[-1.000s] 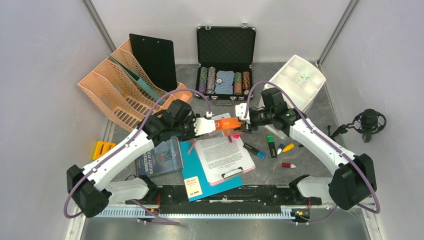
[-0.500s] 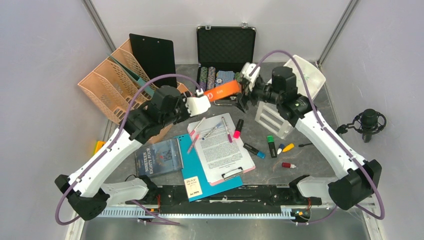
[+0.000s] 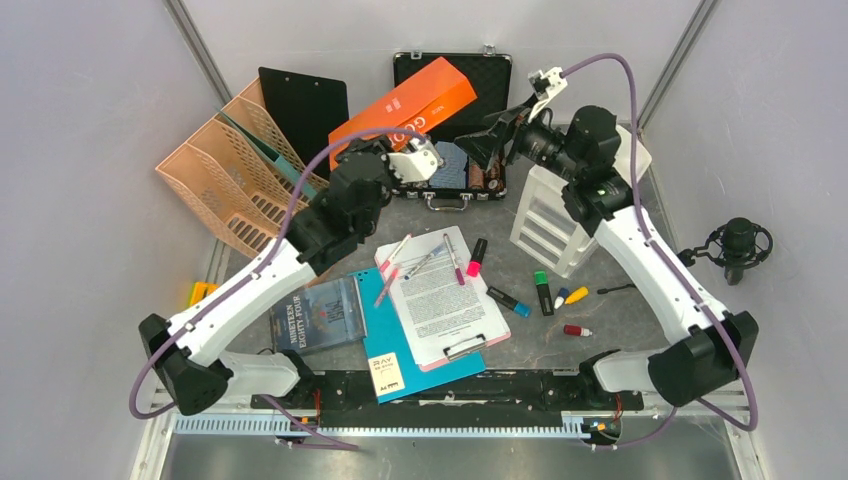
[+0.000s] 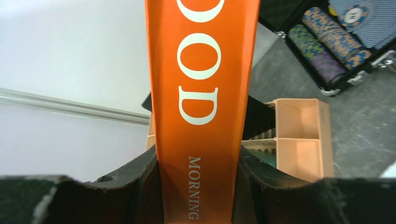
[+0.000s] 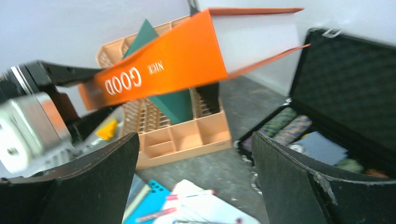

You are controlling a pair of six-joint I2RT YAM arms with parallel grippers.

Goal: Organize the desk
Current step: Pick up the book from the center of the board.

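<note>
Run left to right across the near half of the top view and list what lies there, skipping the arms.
yellow object → Nineteen Eighty-Four book → clipboard with printed sheet → green-capped marker → microphone. The teal folder and loose pens overlap the others, so they are left out.

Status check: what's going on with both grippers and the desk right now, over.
Left gripper shut on orange book, aloft near peach file organizer. Right gripper open, empty. Desk cluttered: pens, markers, clipboard.
</note>
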